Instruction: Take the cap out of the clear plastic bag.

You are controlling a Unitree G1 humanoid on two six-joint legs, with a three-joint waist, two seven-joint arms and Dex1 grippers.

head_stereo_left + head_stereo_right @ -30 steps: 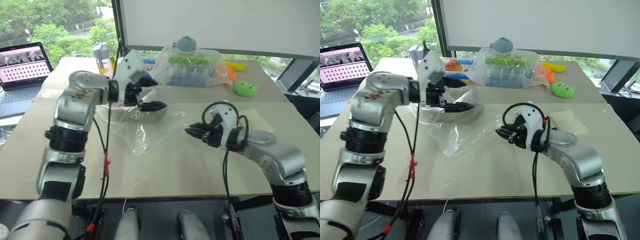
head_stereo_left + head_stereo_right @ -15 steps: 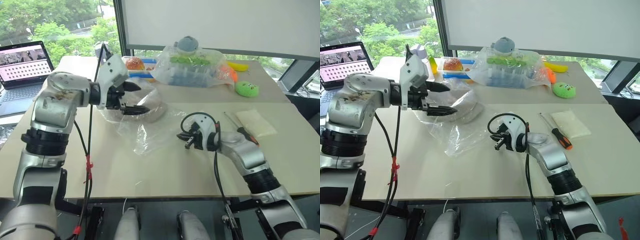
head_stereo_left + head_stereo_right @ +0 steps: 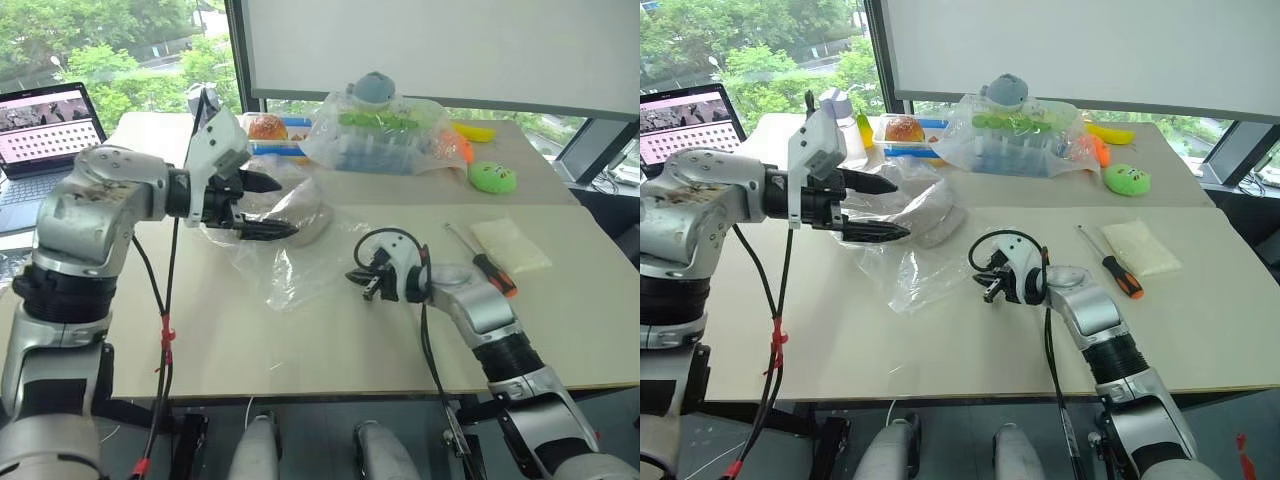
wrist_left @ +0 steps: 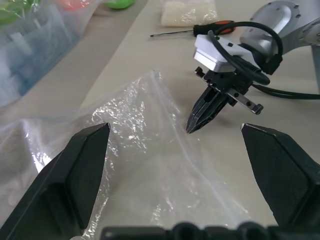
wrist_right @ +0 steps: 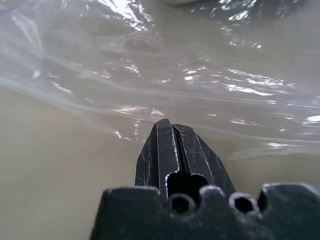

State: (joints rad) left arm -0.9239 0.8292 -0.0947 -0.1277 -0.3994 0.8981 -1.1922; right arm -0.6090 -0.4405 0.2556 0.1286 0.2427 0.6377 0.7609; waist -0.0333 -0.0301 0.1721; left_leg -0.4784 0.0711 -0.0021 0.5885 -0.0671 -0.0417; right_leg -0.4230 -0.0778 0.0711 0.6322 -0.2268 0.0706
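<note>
The clear plastic bag [image 3: 300, 268] lies crumpled on the table's middle left. The beige-grey cap [image 3: 932, 215] sits inside its far end, seen through the plastic. My left gripper [image 3: 288, 208] hovers open just left of the cap, above the bag, with nothing between its fingers [image 4: 82, 170]. My right gripper [image 3: 358, 281] is shut, its tip low at the bag's near-right edge. In the right wrist view the closed fingertips [image 5: 165, 131] point at the crinkled plastic [image 5: 200, 85] just ahead. In the left wrist view the right gripper [image 4: 194, 125] touches the bag's edge [image 4: 170, 112]; no plastic shows pinched.
A bulging clear bag of colourful toys [image 3: 390, 130] stands at the back, with a green plush [image 3: 492, 177] to its right. An orange-handled screwdriver [image 3: 490, 268] and a white packet [image 3: 512, 245] lie right of my right arm. A laptop [image 3: 45, 125] sits far left.
My right gripper came down and leftward to the bag's edge and closed fully. My left gripper drew back to the left, away from the cap, still open.
</note>
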